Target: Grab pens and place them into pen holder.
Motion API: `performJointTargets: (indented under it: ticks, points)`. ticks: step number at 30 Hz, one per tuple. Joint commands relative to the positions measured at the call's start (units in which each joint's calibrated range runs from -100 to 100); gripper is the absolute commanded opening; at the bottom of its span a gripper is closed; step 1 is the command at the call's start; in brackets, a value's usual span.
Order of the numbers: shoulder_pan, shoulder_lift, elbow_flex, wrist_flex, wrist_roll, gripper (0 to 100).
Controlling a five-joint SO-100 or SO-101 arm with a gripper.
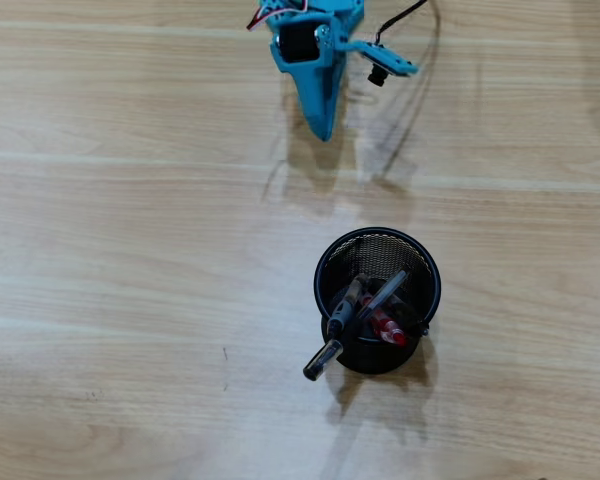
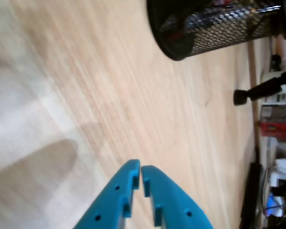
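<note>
The hand (image 2: 141,175) was closed and empty, its blue fingers together above bare wood, well apart from the pen holder (image 1: 422,262). The pens (image 1: 365,315) stood leaning inside the mesh cup, tips over the rim, because its width let them tilt. No pen lay on the surface (image 1: 130,300), so the task looked done.

A light wood-grain table (image 1: 130,250) carries the scene, its planks running left to right in the overhead view. The only thing standing directly on it is a round black wire-mesh pen holder (image 1: 420,262), right of centre, upright on its base.
</note>
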Motion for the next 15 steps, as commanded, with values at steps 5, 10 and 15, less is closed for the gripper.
performJointTargets:
  ticks: [5, 10, 15]
  points:
    - [1.0, -12.7, 3.1, 14.5, 5.0, 2]
    - [1.6, -12.9, 3.1, 18.4, 8.0, 2]
    - [1.4, -12.9, 2.9, 18.6, 9.5, 2]
